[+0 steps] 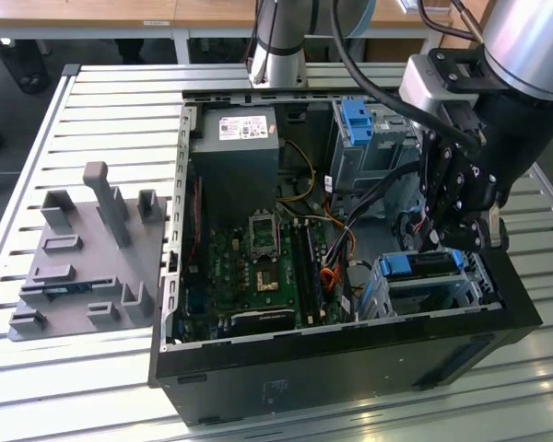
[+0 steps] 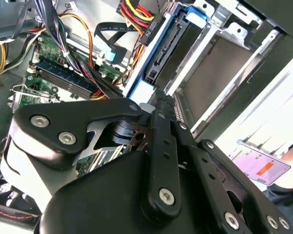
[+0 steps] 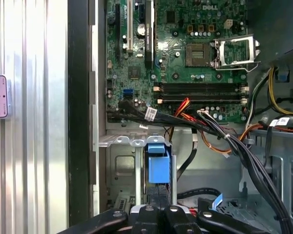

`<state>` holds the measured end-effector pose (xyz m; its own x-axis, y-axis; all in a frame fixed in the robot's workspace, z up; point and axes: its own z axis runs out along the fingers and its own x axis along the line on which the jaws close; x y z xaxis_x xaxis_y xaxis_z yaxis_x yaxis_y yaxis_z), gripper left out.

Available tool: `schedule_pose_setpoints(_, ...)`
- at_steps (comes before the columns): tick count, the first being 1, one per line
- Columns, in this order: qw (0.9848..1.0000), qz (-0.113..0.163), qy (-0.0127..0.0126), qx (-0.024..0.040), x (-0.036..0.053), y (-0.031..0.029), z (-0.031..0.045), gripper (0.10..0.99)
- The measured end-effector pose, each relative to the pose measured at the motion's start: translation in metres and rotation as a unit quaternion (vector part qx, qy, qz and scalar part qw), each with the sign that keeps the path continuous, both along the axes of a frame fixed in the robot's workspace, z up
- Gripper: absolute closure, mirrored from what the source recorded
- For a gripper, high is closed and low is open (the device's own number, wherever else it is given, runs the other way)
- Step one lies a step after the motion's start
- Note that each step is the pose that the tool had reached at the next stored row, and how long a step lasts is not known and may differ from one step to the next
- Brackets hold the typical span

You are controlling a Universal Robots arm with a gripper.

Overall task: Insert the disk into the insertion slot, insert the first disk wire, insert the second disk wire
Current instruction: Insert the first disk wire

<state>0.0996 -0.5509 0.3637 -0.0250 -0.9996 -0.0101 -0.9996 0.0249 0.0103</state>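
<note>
Jaws shut over disk (image 1: 410, 265) in slot (image 1: 470, 293), exterior view adds grey jig (image 1: 83, 258)

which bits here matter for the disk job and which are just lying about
Job: disk, at the slot; gripper over the disk.
Lying about: grey tray, motherboard, power supply, tall cage.

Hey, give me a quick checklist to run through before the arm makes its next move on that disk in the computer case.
1. Disk in the low cage: ok.
2. Disk pushed fully home: cannot tell.
3. Gripper lined up over the disk: ok.
4. Black cable bundle clear of the disk: ok.
5. Red-and-yellow wire plug seated in the disk: cannot tell.
</note>
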Motion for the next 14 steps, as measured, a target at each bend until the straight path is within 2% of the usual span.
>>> schedule_pose_setpoints(8,1.0000,0.000,0.0000,0.0002,0.0131,0.0006,0.0002,0.980)
schedule_pose_setpoints(14,1.0000,0.000,0.0000,0.0003,0.0150,0.0017,0.0003,0.980)
